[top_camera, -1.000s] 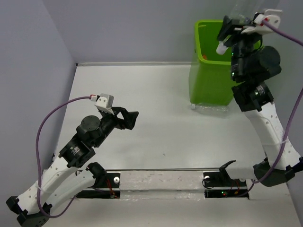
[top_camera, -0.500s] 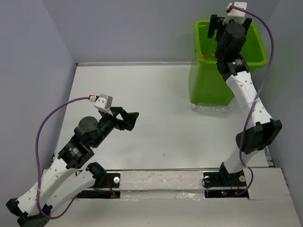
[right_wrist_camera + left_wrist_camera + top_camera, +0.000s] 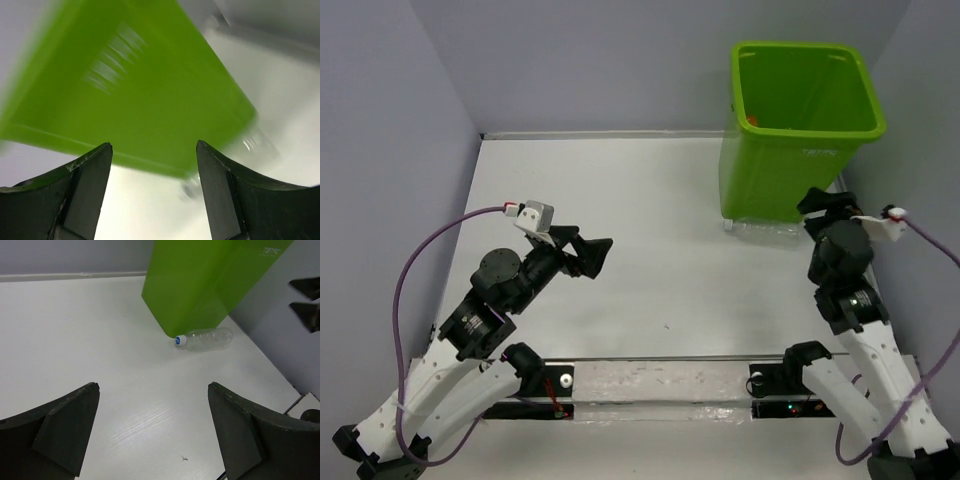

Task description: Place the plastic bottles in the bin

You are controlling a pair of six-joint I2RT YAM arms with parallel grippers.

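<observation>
A clear, empty-looking plastic bottle with a blue cap lies on its side on the white surface. It is pressed along the foot of the near wall of the tall lime-green plastic bin, and its cap points to the left. From the left wrist camera the bottle shows ribbed, see-through walls, with its cap just clear of the bin's lower corner. The bin stands in the far right corner of the surface, square with a rolled rim and narrowing toward its base. A small patch of orange shows inside it, low against the left wall. What else it holds cannot be made out. The right end effector hangs well above the surface near the bottle's right end, close to the bin's near wall, with its dark fingers partly apart and nothing between them. Its own camera gives a motion-smeared view in which the green wall fills most of the space beyond the gap between the fingers. The bin wall stands directly behind the bottle and the grey side wall closes in on the right, so the bottle sits in a tight pocket. The left end effector is well apart, over the middle-left of the surface, with its fingers spread fully and empty, facing the bottle across bare white surface. A purple cable loops from each wrist, and a metal rail runs along the near edge between the arm bases.
</observation>
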